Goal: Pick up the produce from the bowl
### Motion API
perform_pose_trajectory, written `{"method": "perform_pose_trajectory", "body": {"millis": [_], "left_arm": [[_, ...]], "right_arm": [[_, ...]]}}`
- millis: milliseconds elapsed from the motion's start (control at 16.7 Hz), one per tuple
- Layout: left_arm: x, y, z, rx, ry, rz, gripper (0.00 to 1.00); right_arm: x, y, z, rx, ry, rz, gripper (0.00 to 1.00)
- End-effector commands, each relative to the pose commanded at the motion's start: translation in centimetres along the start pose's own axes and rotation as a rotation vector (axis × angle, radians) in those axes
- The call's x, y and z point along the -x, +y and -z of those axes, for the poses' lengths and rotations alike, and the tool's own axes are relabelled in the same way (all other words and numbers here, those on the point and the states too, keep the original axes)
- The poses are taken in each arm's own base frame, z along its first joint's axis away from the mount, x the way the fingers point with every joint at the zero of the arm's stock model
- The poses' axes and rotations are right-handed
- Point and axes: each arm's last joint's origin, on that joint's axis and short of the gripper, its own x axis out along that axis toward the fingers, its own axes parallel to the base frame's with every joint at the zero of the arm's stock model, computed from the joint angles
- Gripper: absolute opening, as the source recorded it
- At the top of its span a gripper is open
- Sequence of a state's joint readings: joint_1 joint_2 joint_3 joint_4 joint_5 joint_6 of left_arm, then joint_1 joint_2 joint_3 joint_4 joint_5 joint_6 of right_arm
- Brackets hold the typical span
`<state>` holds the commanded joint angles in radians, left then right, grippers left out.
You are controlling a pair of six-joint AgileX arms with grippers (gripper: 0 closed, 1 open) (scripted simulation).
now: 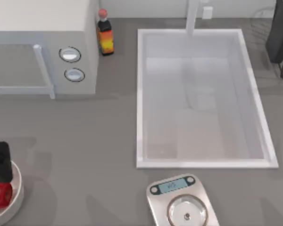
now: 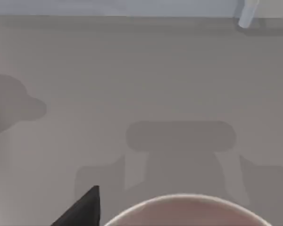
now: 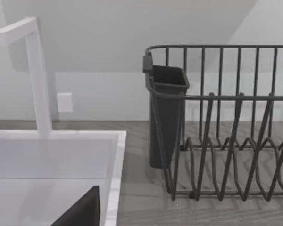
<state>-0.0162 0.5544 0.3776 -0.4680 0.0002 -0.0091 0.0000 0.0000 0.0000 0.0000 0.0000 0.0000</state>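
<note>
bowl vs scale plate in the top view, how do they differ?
The bowl is plain white with a thick rim; the scale's plate is silver metal. The bowl sits at the table's left edge, the plate near the front, below the sink. The bowl holds the red produce under the left gripper; the plate is bare. Both are round.

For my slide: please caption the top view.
Left claw over red produce in white bowl, beside sink and scale.
</note>
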Motion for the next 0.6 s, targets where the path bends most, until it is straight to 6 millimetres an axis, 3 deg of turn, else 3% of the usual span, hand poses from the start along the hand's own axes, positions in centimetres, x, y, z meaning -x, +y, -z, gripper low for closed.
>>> {"method": "perform_pose_trajectory", "body": {"millis": [360, 600], "left_arm": [[-3.4, -0.2, -3.5, -0.005, 0.595, 0.002, 1.0], [-5.7, -0.3, -4.8, -0.009, 0.856, -0.001, 1.0]], "right_arm": [[0.0, 0.0, 0.0, 0.0, 0.0, 0.0, 1.0], [0.0, 0.0, 0.0, 0.0, 0.0, 0.0, 1.0]]}}
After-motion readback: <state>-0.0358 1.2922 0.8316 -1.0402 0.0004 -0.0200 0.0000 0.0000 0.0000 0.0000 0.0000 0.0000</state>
